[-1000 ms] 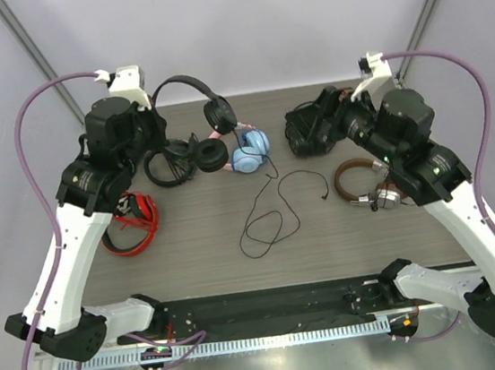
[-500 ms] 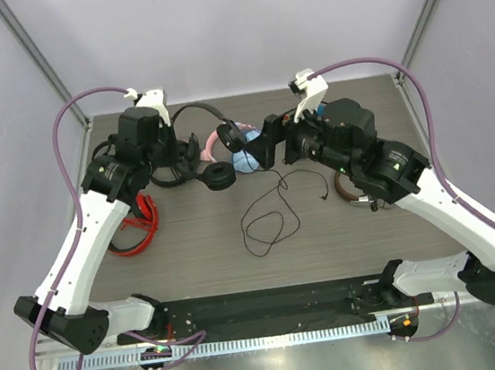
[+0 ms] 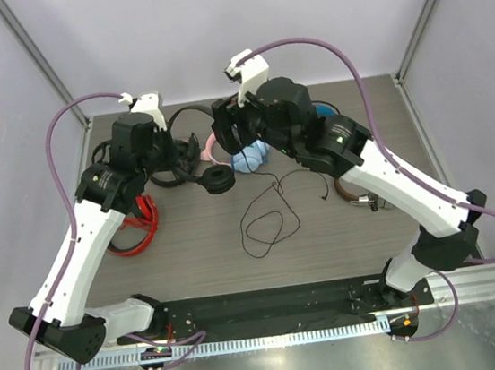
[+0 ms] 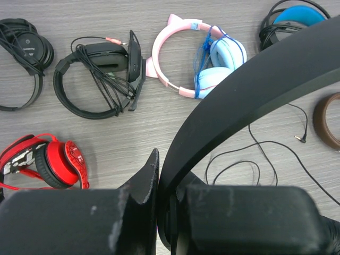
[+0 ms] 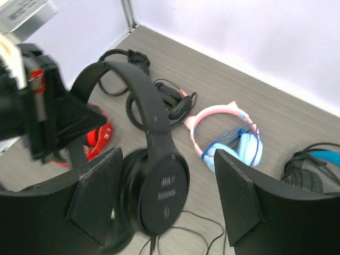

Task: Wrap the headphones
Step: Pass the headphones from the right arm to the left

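Headphones [image 3: 218, 179] are hanging above the table [image 3: 192, 246] rather than lying on it. I am holding them by the thin headband, with the left gripper [image 4: 159, 178] clamping it between closed jaws, so the band is standing up as a firm frame and the earcups are dangling free. The right gripper [image 5: 164, 196] is standing open with one finger on each side of the nearer earcup, not touching it as far as I can tell. I am reading that as lining up a second grip to steady the pair. The cable [image 3: 265, 219] is trailing down from the lifted pair and lying in loose loops on the wood, its plug end well apart from the earcups, so none of it is wound yet. Lifting it this way is keeping it clear of the pink-and-blue pair [image 4: 196, 58] and the red pair [image 4: 48, 159] lying underneath — the slack could snag on either if I am careless gathering it.
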`<state>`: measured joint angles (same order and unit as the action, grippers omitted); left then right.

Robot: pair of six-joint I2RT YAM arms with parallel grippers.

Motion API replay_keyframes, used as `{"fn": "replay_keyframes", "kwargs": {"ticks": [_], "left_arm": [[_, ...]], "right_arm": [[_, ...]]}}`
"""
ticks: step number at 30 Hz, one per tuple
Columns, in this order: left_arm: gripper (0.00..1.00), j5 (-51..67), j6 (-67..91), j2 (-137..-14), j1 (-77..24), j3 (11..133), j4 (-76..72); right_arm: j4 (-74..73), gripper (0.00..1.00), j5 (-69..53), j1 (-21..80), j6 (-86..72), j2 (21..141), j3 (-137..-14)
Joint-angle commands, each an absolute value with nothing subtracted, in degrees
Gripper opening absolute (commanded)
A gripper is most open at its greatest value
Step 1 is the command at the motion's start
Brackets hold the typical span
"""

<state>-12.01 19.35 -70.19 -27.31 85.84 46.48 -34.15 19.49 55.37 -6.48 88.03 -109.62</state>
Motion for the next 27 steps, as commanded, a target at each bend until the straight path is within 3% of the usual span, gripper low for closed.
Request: {"fn": "replay_keyframes", "kwargs": {"ticks": [1, 9, 12, 21, 25, 27], "left_arm": [[0.00, -10.9, 20.2, -67.9, -27.2, 86.6, 43.5], [0.00, -11.6, 19.2, -67.6, -27.2, 87.6, 44.7], [0.00, -11.6, 19.1, -67.3, -27.2, 87.6, 44.6], [0.00, -9.5, 18.6, -66.1, -27.2, 87.8, 44.6], [0.02, -7.9, 18.6, -65.6, -27.2, 87.4, 43.9], [0.19, -7.3, 18.5, -65.7, -27.2, 87.5, 43.9]], "right_arm": [[-36.4, 0.73, 21.7, 55.5, -2.0, 90.8, -116.6], [-40.8, 0.65, 30.1, 59.8, 5.2, 99.4, -126.5], [-41.0, 0.55, 33.1, 61.2, 7.6, 101.9, -128.9], [-39.6, 0.01, 36.0, 62.9, 10.7, 104.2, -131.8], [-36.2, 0.01, 33.9, 63.0, 9.2, 101.6, -128.2], [-33.8, 0.01, 33.1, 62.9, 8.1, 99.6, -126.6]]}}
